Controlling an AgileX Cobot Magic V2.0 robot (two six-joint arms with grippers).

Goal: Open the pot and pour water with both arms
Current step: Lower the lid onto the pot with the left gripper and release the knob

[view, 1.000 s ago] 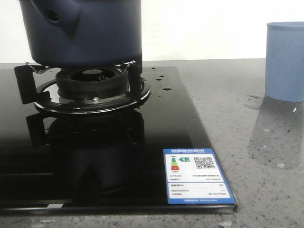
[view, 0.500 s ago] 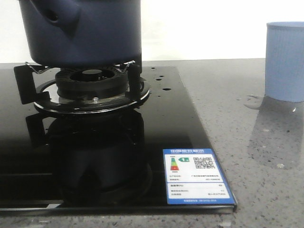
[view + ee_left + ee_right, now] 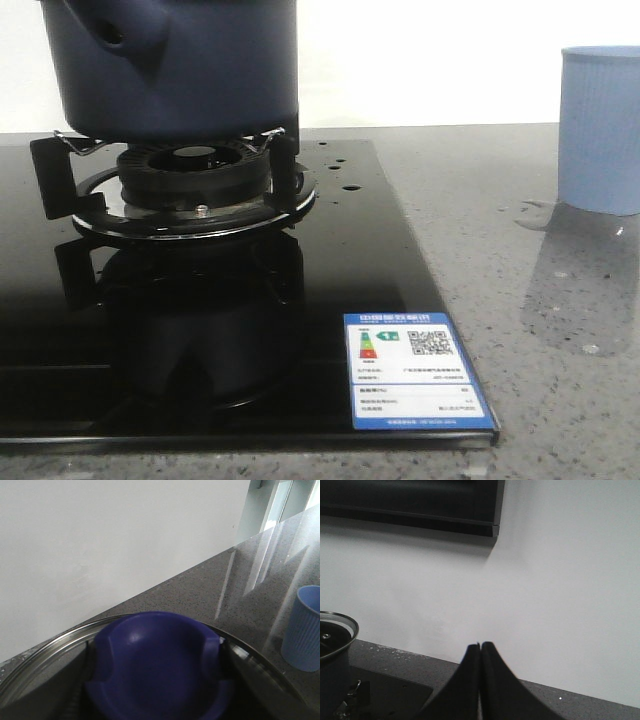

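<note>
The dark navy pot (image 3: 200,70) stands on the gas burner (image 3: 190,170) at the far left, its side stub (image 3: 115,35) facing the camera. In the left wrist view a dark blue lid knob (image 3: 155,650) fills the frame inside a steel lid rim (image 3: 45,652). My left gripper (image 3: 157,685) has its dark fingers (image 3: 82,685) pressed against both sides of the knob. My right gripper (image 3: 480,644) is shut on nothing, held in the air to the right of the pot (image 3: 332,660). Water shows as a puddle (image 3: 535,213) beside the cup and droplets (image 3: 345,175) on the hob.
A light blue ribbed cup (image 3: 600,130) stands on the grey speckled counter (image 3: 540,330) at the far right, also in the left wrist view as the cup (image 3: 302,630). The black glass hob (image 3: 200,340) carries a blue label sticker (image 3: 415,375). A white wall backs the counter.
</note>
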